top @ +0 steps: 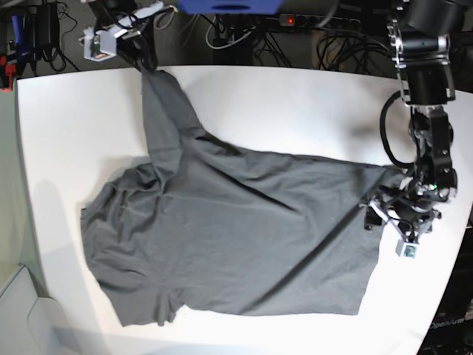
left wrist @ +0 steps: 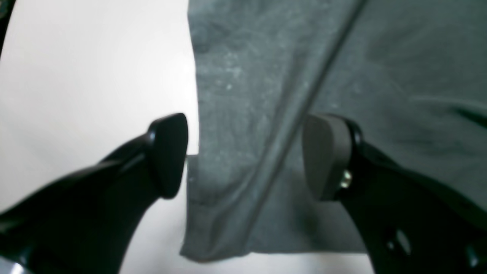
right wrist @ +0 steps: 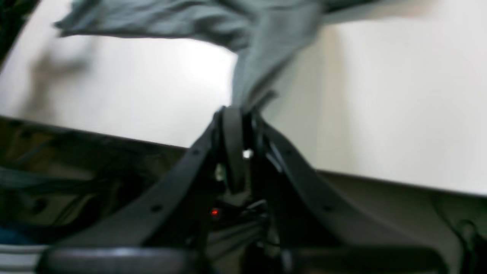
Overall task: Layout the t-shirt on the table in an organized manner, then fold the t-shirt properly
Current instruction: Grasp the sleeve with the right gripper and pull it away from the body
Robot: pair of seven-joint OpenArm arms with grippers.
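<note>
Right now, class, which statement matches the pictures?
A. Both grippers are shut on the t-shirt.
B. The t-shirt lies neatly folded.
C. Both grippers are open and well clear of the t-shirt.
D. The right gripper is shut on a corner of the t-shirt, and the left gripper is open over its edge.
D: the right gripper pinches a stretched corner of the t-shirt, while the left gripper stands open over the shirt's edge.

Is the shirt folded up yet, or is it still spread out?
Spread out, not folded. The t-shirt lies open and wrinkly across the table, with one corner pulled up by the right gripper.
</note>
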